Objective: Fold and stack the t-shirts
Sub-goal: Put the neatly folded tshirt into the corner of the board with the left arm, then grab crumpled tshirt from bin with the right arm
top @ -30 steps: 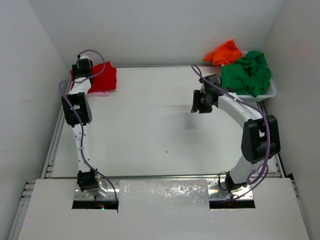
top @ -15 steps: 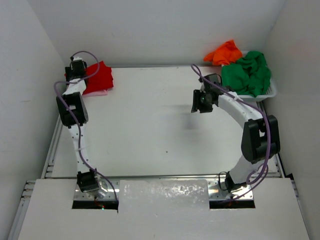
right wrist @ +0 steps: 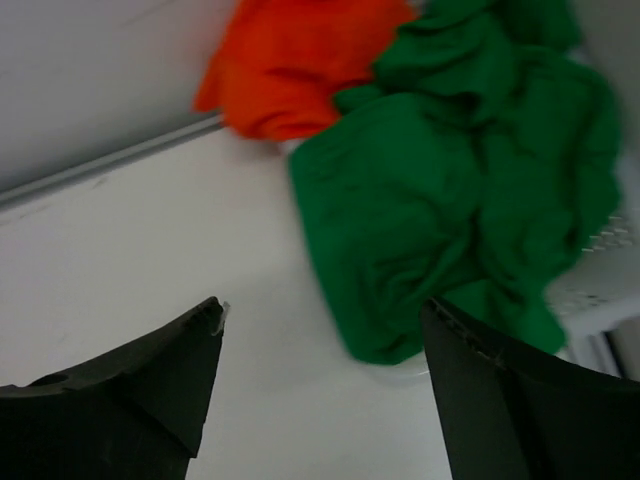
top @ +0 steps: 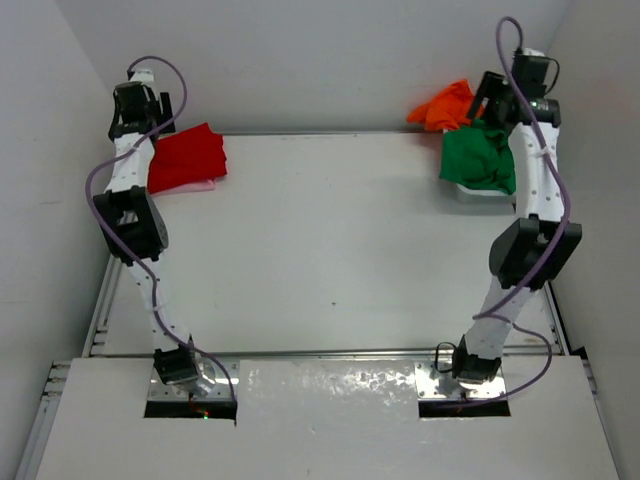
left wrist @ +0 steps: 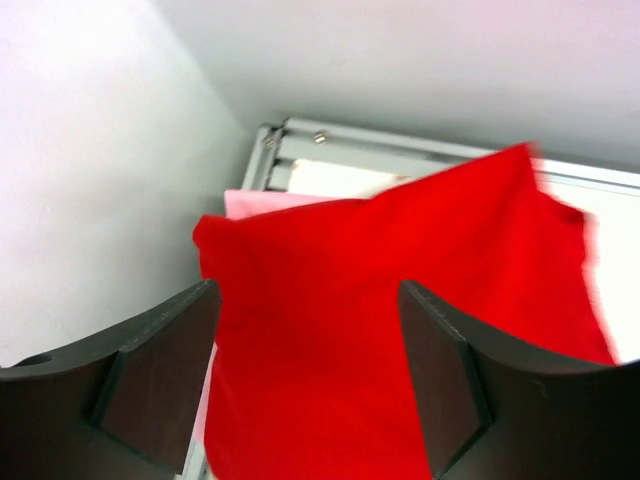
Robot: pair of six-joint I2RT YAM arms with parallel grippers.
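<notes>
At the far right corner of the table (top: 330, 240), we are seeing the largest change: the right arm, hanging over mid-table a second ago, is now reaching over the white mesh basket (right wrist: 600, 270); its right gripper (right wrist: 323, 305) is spread wide and holding nothing, looking down on the crumpled green t-shirt (right wrist: 450, 210) spilling over the basket rim, with the orange t-shirt (right wrist: 300, 60) lying just behind it by the back wall; we are reading this as the approach for the next pick. At the far left corner, the left arm is lifting clear of the folded red t-shirt (left wrist: 450, 220), which is lying on the light pink t-shirt (left wrist: 250, 202); the left gripper (left wrist: 305, 290) is likewise spread and empty; two shirts are thus sitting stacked, two are waiting. In the way, we are judging, are the basket rim, the close side wall, and the green cloth touching the orange.
</notes>
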